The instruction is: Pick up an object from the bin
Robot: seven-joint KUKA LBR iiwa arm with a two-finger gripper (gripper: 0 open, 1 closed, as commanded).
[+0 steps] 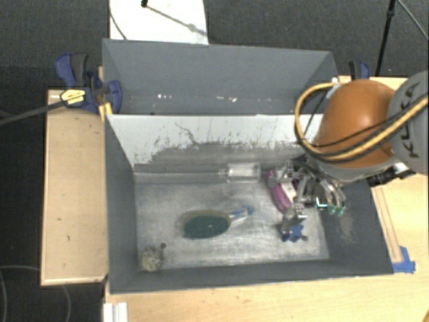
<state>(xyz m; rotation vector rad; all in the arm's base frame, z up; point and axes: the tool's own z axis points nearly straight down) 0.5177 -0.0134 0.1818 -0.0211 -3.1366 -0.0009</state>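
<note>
My gripper [303, 194] hangs low over the right part of the bin floor, under the orange dome of the wrist. Just to its left lies a purple, elongated thing [276, 189], partly covered by the gripper. A small blue thing [292, 232] lies on the floor right below the gripper in the view, close to it; whether they touch I cannot tell.
A dark green oval paddle with a light blue handle [209, 224] lies mid-floor. A clear tube [240, 172] rests along the back wall. A small grey-brown lump [152, 259] sits at the front left corner. The arm comes in from the right.
</note>
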